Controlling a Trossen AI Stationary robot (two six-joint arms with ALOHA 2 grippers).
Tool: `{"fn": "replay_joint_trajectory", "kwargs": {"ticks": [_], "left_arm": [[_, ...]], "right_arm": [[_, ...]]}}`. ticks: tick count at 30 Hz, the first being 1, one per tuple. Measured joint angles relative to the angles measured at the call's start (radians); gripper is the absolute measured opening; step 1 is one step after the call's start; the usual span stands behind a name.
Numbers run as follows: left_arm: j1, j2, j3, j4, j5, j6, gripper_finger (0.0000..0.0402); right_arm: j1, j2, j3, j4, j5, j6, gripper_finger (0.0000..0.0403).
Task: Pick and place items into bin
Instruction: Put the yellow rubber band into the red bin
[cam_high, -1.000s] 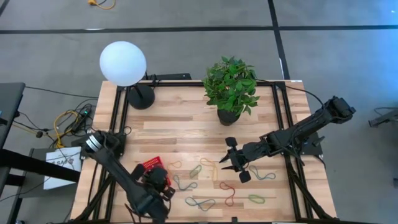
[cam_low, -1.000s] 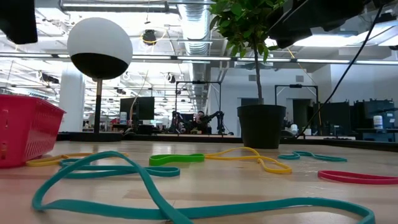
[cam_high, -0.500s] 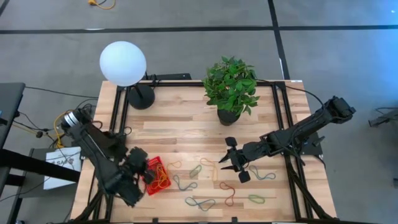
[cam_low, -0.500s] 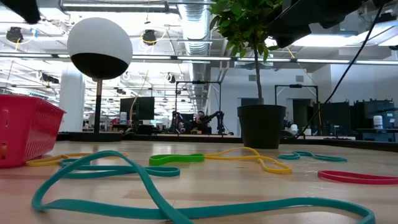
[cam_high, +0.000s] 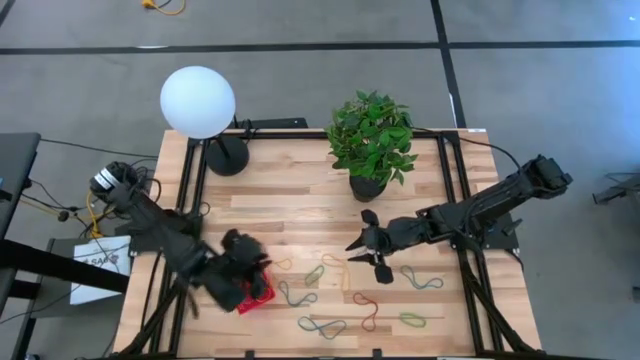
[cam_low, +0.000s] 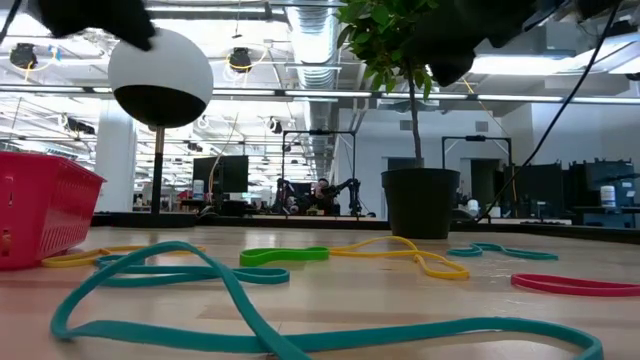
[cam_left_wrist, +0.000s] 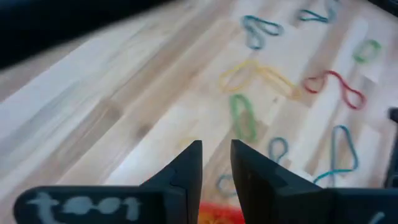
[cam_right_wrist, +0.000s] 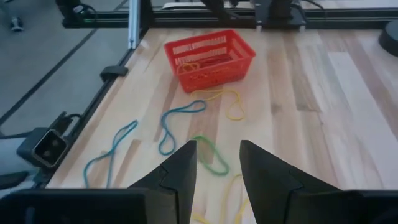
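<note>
My left gripper (cam_high: 240, 268) hangs over the red bin (cam_high: 258, 293) at the table's (cam_high: 300, 200) near-left part, and my wrist view shows its fingers (cam_left_wrist: 186, 168) drawn close with only a narrow slit between them and nothing pinched there. A second ago they stood wider; they have since narrowed and settled. That arm has also swung back: a second ago the gripper sat right above the bin's middle, half a second ago it was off to the bin's left, and now it hides most of the bin from above. In my right wrist view the bin (cam_right_wrist: 209, 57) shows yellow and orange loops (cam_right_wrist: 198, 67) lying inside it. My right gripper (cam_high: 372, 250) waits above the table's middle, its fingers (cam_right_wrist: 180, 171) spread with a clear gap and holding nothing; since a second ago it has shifted slightly toward the plant pot (cam_high: 368, 187). The other loops lie on the wood as before: a green one (cam_high: 315, 274) and a yellow one (cam_high: 334, 262) near the centre, a teal one (cam_high: 296, 295) just beside the bin, a red one (cam_high: 366, 310), and a teal one (cam_high: 421, 279) to the right.
</note>
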Motion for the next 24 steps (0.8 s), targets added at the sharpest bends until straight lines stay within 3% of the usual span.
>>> {"fn": "replay_joint_trajectory", "kwargs": {"ticks": [4, 10, 14, 20, 24], "left_arm": [[0.141, 0.001, 0.0, 0.112, 0.088, 0.263, 0.0073], [0.282, 0.038, 0.0, 0.169, 0.26, 0.457, 0.008], [0.304, 0.114, 0.0, 0.199, 0.369, 0.537, 0.01], [0.306, 0.236, -0.001, 0.248, 0.403, 0.656, 0.0133], [0.316, 0.311, -0.001, 0.237, 0.445, 0.641, 0.0149]], "right_arm": [[0.002, 0.0, 0.0, 0.0, -0.001, 0.0, 0.0118], [0.002, 0.0, 0.0, -0.012, -0.002, -0.001, 0.0118], [0.001, 0.0, 0.0, -0.024, 0.0, -0.007, 0.0118], [0.001, 0.0, -0.001, -0.041, 0.0, -0.008, 0.0118], [0.001, 0.0, -0.001, -0.046, 0.0, -0.008, 0.0118]]}}
